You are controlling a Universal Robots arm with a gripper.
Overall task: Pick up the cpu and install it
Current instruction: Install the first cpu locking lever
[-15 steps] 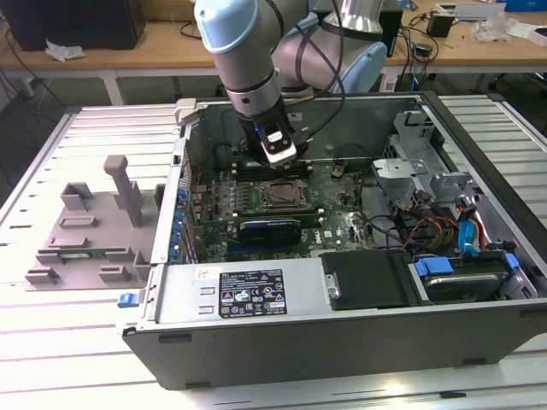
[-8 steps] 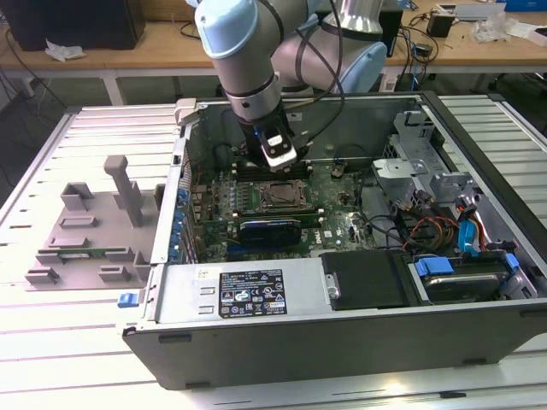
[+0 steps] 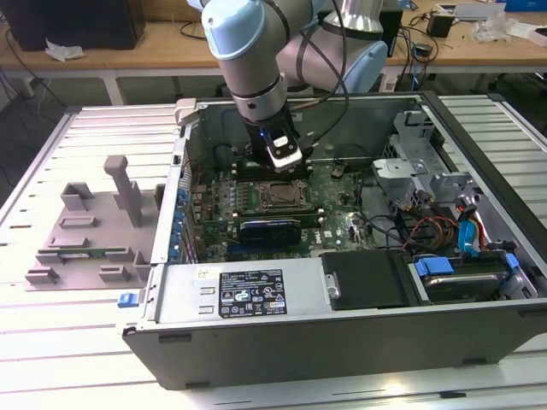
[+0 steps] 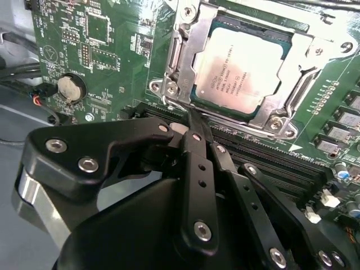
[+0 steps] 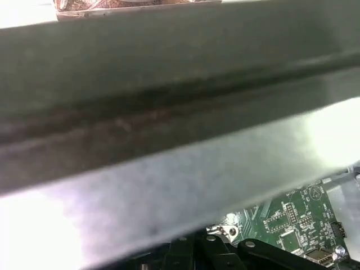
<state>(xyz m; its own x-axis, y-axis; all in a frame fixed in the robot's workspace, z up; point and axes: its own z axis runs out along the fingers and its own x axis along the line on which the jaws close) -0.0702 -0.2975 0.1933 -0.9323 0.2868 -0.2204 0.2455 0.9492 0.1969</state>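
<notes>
The cpu (image 4: pixel 239 70), a silver-grey square chip with a thin greenish rim, lies flat inside the metal socket frame (image 4: pixel 179 62) on the green motherboard (image 4: pixel 107 50). In the exterior view the cpu (image 3: pixel 279 196) sits at the middle of the board, inside the open computer case. My gripper (image 4: pixel 193 121) hangs just beside the socket's edge, over the black memory slots (image 4: pixel 264 157), with its black fingers closed together and nothing between them. From outside, the gripper (image 3: pixel 286 164) is just behind the socket and low in the case.
A black expansion card (image 3: pixel 269 231) stands in front of the socket. Drive bays and cables (image 3: pixel 453 256) fill the exterior view's right. A grey fixture (image 3: pixel 90 226) lies outside the case on the exterior view's left. The case wall (image 5: pixel 169 112) runs close by the wrist. A coin battery (image 4: pixel 71 87) is on the board.
</notes>
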